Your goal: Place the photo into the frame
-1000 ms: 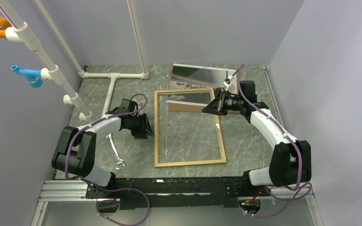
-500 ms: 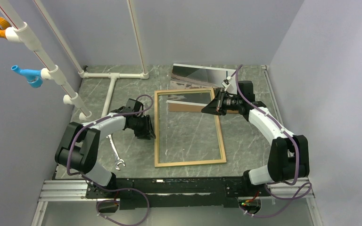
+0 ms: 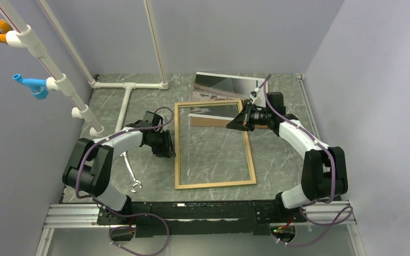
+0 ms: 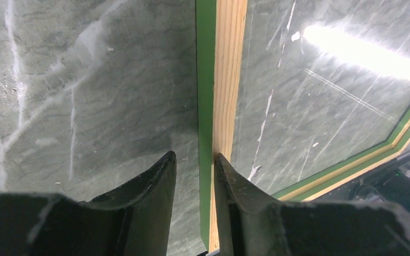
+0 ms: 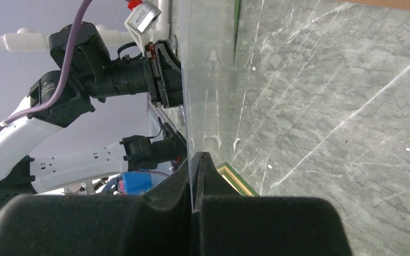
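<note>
closing on the left side of the thin tan-and-green wooden frame point(image 4: 227, 64), the left gripper point(image 4: 195, 157) got narrower, not pinching yet; right gripper point(image 5: 196, 157) pinches the clear pane point(image 5: 208, 96). the grey-sky photo point(image 3: 227, 84) waits outside.

I've swung my left gripper point(image 3: 164, 145) right, in close to the frame's point(image 3: 178, 160) left rail, and its jaws have narrowed astride that rail's outer edge. Its shoulder link has shifted right too. My right gripper point(image 3: 236, 122), pinching the pane point(image 5: 208, 80), has crept slightly left, its elbow drawn inward
</note>
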